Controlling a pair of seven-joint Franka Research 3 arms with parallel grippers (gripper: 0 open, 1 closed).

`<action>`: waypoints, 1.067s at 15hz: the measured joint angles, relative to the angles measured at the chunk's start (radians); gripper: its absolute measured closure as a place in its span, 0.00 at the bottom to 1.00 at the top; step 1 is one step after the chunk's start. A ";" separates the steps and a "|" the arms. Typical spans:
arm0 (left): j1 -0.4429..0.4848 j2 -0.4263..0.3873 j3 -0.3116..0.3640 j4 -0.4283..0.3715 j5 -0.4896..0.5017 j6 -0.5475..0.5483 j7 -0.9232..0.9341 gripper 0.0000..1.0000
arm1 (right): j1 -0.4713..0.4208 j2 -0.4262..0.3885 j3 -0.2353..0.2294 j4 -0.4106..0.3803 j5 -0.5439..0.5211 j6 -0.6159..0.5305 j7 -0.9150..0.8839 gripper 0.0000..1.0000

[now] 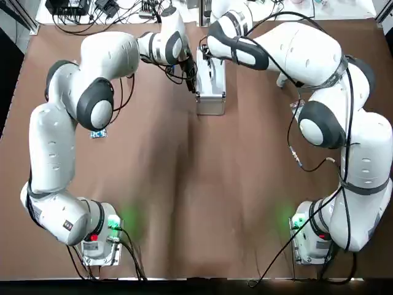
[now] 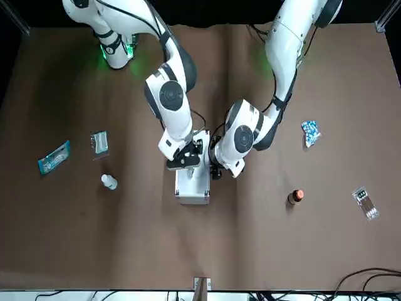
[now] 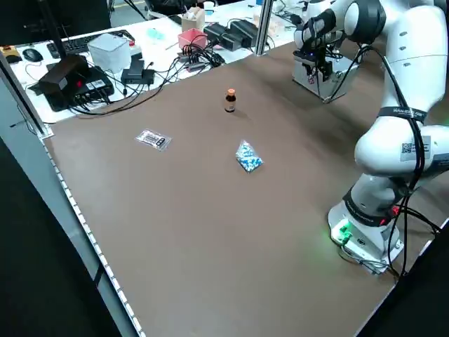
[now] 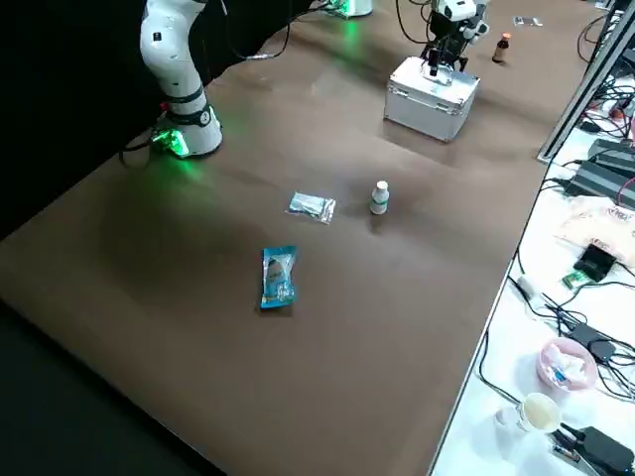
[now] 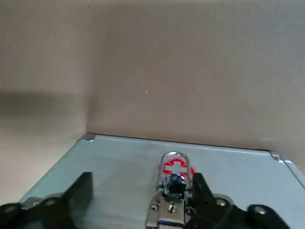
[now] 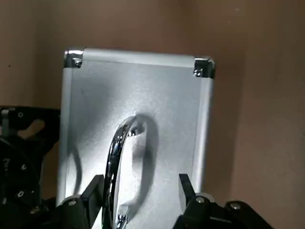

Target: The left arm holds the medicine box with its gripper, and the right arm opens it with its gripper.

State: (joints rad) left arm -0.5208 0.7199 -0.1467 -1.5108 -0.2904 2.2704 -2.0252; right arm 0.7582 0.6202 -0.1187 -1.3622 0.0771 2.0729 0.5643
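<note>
Arm hardware: two white units with dark grey joints and black finger sets.
The left arm point(image 1: 52, 153) and right arm point(image 1: 368, 153) have rounded white shells with dark grey caps and bands at the joints. Behind the right gripper point(image 6: 140, 178), black cables point(image 1: 348, 104) run outside the shell back to the base. Thinner black leads loop just behind the left gripper point(image 5: 141, 177). Each base, farthest from the tool, carries a green lamp point(image 1: 114, 222); the left base also has a red spot. The fingers point(image 5: 80, 193) on both grippers are black and blocky, with bright screw heads point(image 5: 220, 202) just behind them.
</note>
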 joint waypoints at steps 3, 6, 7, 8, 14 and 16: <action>0.000 0.002 0.008 0.006 0.000 0.014 -0.022 0.41 | -0.012 0.000 0.000 0.000 0.000 0.000 -0.001 0.35; 0.000 0.008 0.016 0.016 0.000 0.036 -0.028 0.66 | -0.013 0.001 0.000 0.001 0.001 -0.001 0.000 0.50; 0.000 0.009 0.016 0.017 0.000 0.036 -0.028 0.70 | -0.013 0.001 0.000 0.001 0.004 -0.001 0.001 0.50; 0.000 0.009 0.016 0.018 0.000 0.036 -0.028 0.70 | -0.014 0.001 0.000 0.001 0.016 -0.001 0.001 0.50; 0.000 0.009 0.016 0.018 0.000 0.036 -0.030 0.70 | -0.019 0.001 0.001 0.001 0.090 -0.003 0.001 0.50; 0.000 0.009 0.016 0.018 0.000 0.036 -0.030 0.70 | -0.019 0.002 0.001 0.001 0.108 -0.003 0.001 0.51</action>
State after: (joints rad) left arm -0.5208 0.7294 -0.1303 -1.4933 -0.2899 2.3060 -2.0548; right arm 0.7397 0.6218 -0.1175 -1.3613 0.1848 2.0696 0.5655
